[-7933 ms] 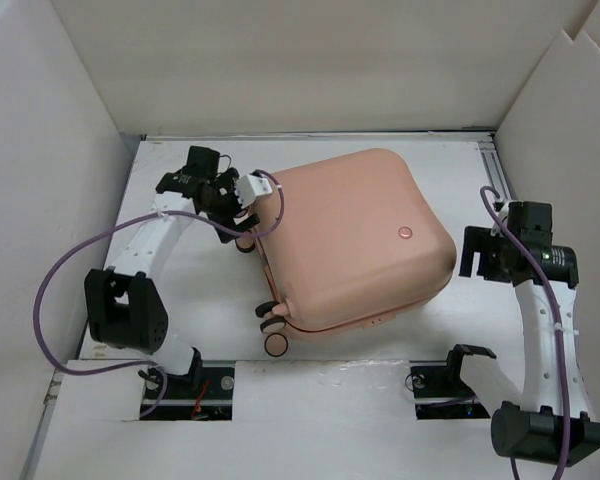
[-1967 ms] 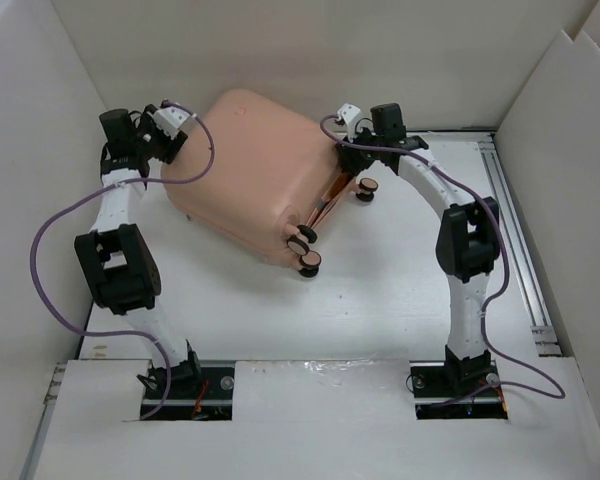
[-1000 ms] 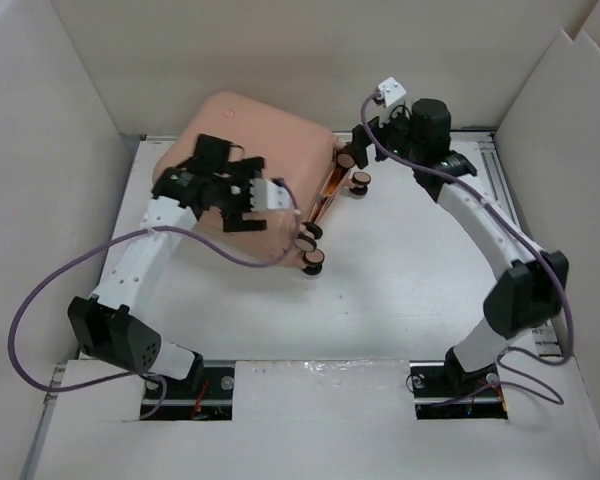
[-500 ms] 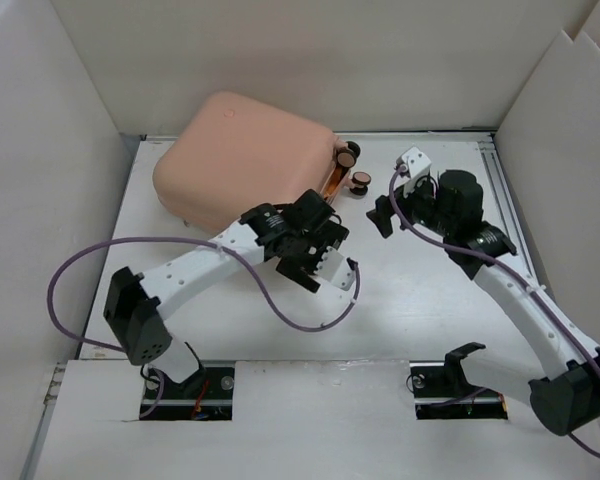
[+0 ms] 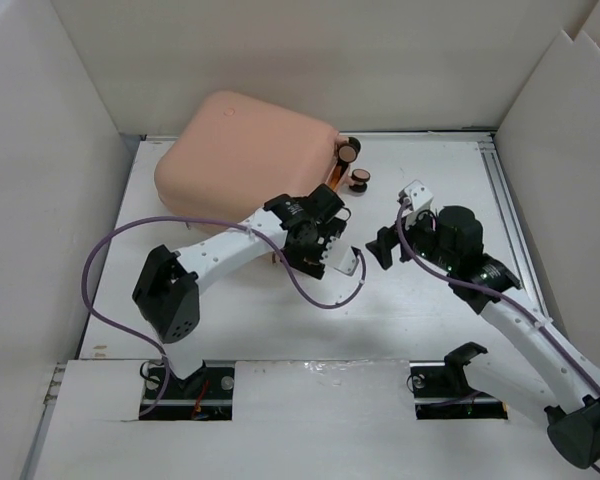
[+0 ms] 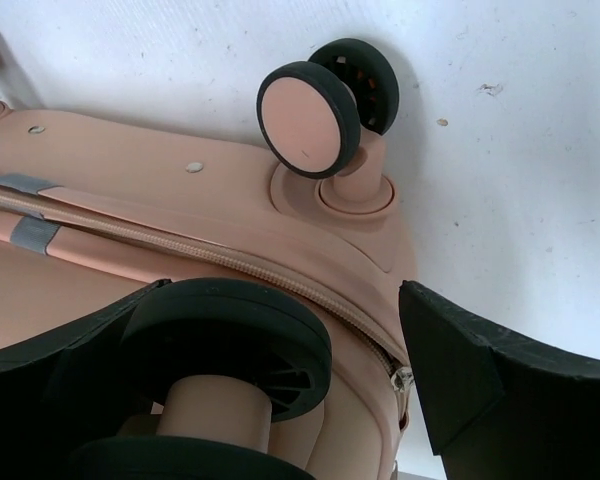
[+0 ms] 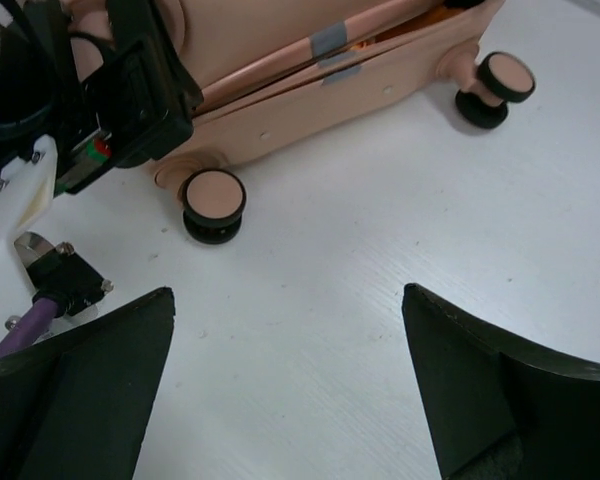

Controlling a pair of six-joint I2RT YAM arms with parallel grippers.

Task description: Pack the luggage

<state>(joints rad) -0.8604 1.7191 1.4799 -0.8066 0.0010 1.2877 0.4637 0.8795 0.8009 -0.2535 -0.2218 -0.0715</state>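
Note:
The luggage point(image 5: 245, 150), a pale pink hard-shell suitcase, lies partly unzipped at the back left, its wheels point(image 5: 349, 152) facing right. My left gripper point(image 5: 302, 215) is at its near right corner. In the left wrist view the left gripper point(image 6: 280, 290) is open, with a black-rimmed wheel point(image 6: 230, 350) between the jaws and the open zipper point(image 6: 220, 262) running past. My right gripper point(image 5: 378, 248) is open and empty over the white table, right of the left gripper. In the right wrist view its fingers point(image 7: 510, 400) frame bare table below the suitcase point(image 7: 310, 80).
White walls point(image 5: 40, 200) enclose the table on the left, back and right. A metal rail point(image 5: 505, 210) runs along the right side. The left arm's purple cable point(image 5: 320, 295) loops over the table in front of the suitcase.
The suitcase was turned and pushed to the back left earlier. In the last half second my left gripper closed in on its near corner wheel and my right gripper drew back toward the front.

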